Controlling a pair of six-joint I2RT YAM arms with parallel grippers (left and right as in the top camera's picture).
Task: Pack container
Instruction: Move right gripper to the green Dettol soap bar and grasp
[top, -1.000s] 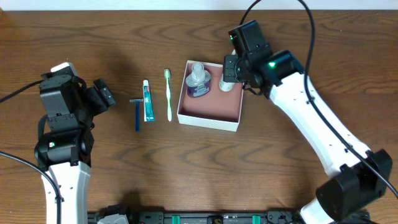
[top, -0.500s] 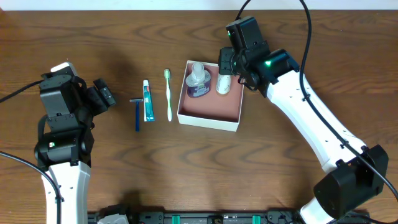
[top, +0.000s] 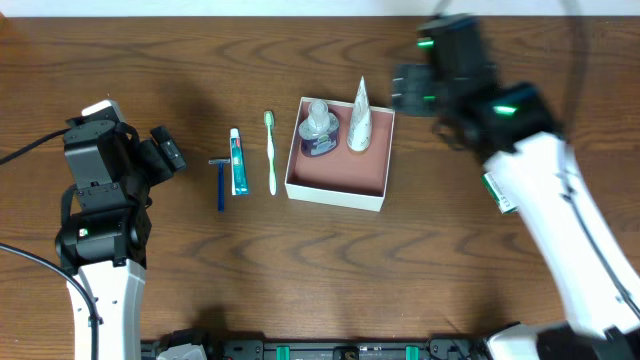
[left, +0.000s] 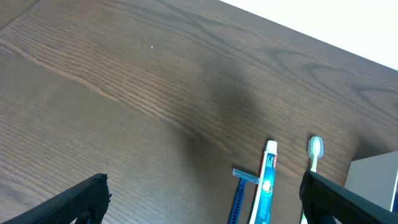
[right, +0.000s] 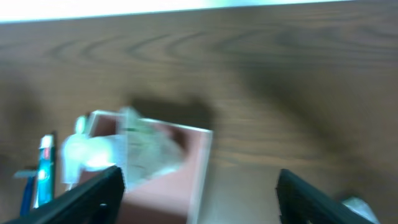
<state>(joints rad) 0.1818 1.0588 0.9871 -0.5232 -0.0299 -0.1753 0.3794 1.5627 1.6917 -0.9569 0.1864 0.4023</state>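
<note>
The container (top: 334, 196) is a shallow white box with a reddish-brown inside, at mid table. In it stand a clear bottle with a purple label (top: 318, 130) and a white tapered tube (top: 359, 120), both at the far side. My right gripper (top: 399, 90) is open and blurred, just right of the box's far right corner and apart from the tube. In the right wrist view the box wall (right: 200, 163) and the tube (right: 146, 148) lie below the wide-apart jaws of that gripper (right: 199, 200). My left gripper (top: 167, 150) is open and empty, left of the loose toiletries.
Left of the box lie a green toothbrush (top: 271, 152), a blue toothpaste tube (top: 238, 162) and a blue razor (top: 220, 184), side by side. The left wrist view shows the razor (left: 239, 198), the toothpaste (left: 267, 182) and the toothbrush (left: 315, 152) ahead of the left gripper (left: 208, 202).
My right gripper opened and let go of the white tube, which now stands in the box. It then drew away to the right. The left arm has not moved.
</note>
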